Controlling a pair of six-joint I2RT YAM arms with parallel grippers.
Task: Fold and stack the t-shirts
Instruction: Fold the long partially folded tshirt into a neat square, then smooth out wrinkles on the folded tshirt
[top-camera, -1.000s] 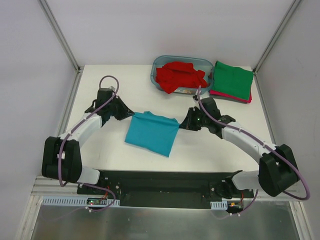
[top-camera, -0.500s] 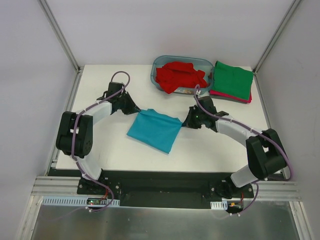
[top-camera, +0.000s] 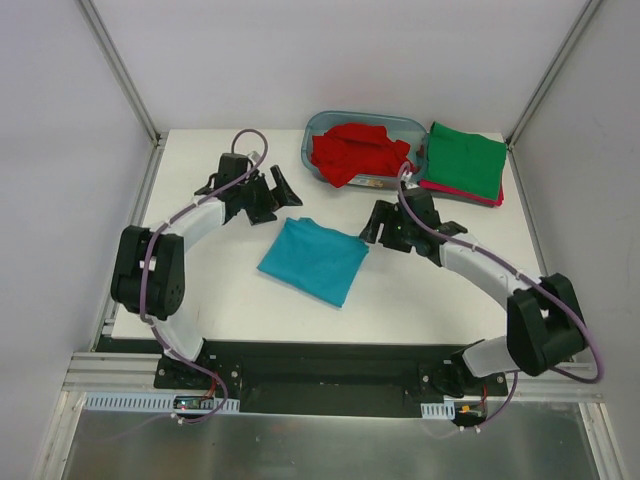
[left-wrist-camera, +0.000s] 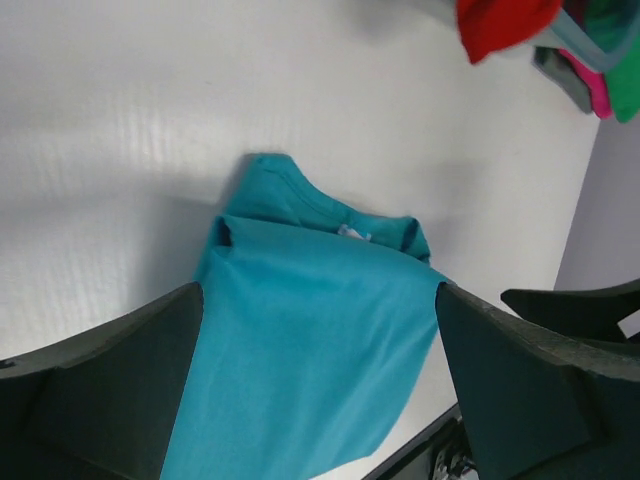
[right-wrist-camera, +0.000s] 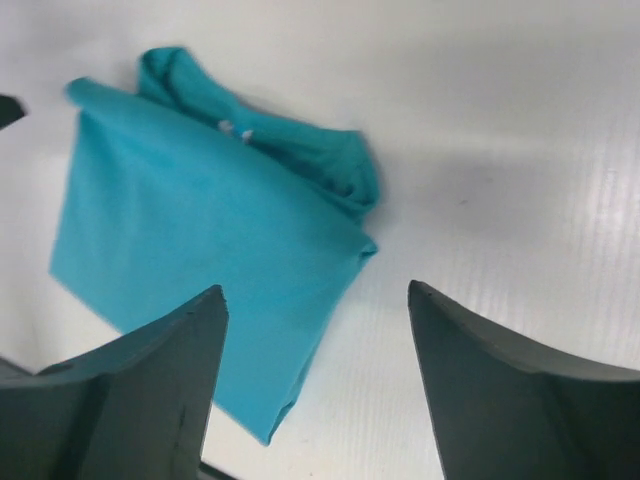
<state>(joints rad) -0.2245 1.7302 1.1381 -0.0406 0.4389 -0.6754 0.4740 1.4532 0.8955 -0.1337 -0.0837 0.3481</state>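
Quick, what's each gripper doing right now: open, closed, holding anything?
Left gripper: jaws open, holding nothing.
Right gripper: jaws open, holding nothing.

Top external: fixed high above and behind the arms, facing down and forward, far enough to take in the whole table (top-camera: 200, 290).
Left wrist: low and close over the table, looking down between the left fingers (left-wrist-camera: 100, 390) at the teal-blue t-shirt (left-wrist-camera: 310, 340).
Right wrist: also close, looking down between the right fingers (right-wrist-camera: 520, 400) from the shirt's opposite side.
Shared: all three show the teal-blue t-shirt; top and left wrist also share the red t-shirt (left-wrist-camera: 505, 22) and the tub (left-wrist-camera: 590, 55).
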